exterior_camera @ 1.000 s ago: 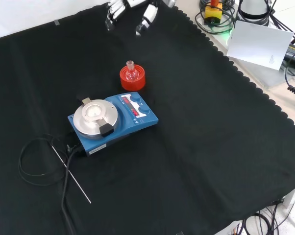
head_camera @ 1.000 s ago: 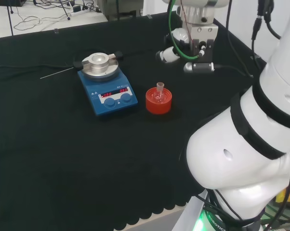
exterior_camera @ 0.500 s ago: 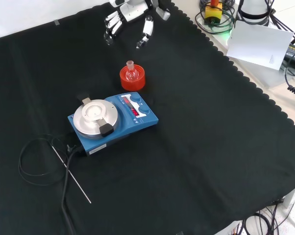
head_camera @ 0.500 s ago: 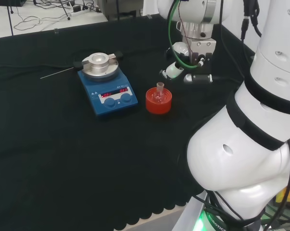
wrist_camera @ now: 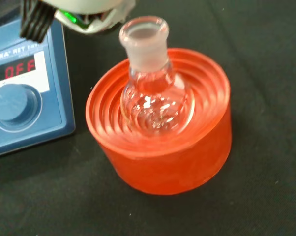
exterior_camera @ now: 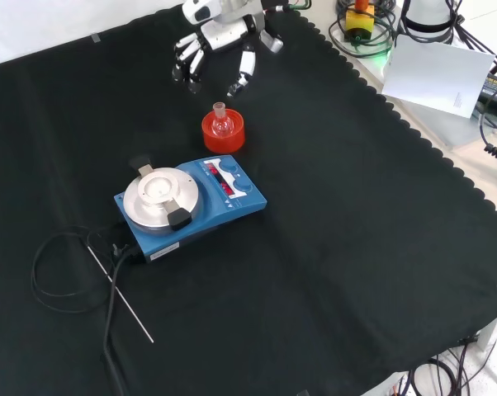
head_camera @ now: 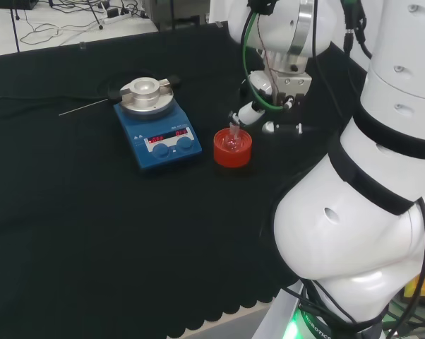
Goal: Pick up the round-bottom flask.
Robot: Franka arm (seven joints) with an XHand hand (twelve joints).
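Note:
A small clear round-bottom flask stands upright in a red ribbed stand on the black cloth; the flask sits right of the blue hotplate in the head view. In the front view the flask is just below the hand, whose fingers hang spread and relaxed above and behind it, apart from the glass. In the head view the hand hovers close to the right of the flask's neck. A blurred part of the hand shows in the wrist view near the flask's mouth.
A blue hotplate stirrer with a round metal top stands beside the stand, its cable and a thin metal rod trailing over the cloth. The arm's white links fill the head view's right. Cloth edge and cables lie at the front view's right.
The hand has come down and closer to the flask, from well behind it to just above its neck. Flask, stand and hotplate have not moved.

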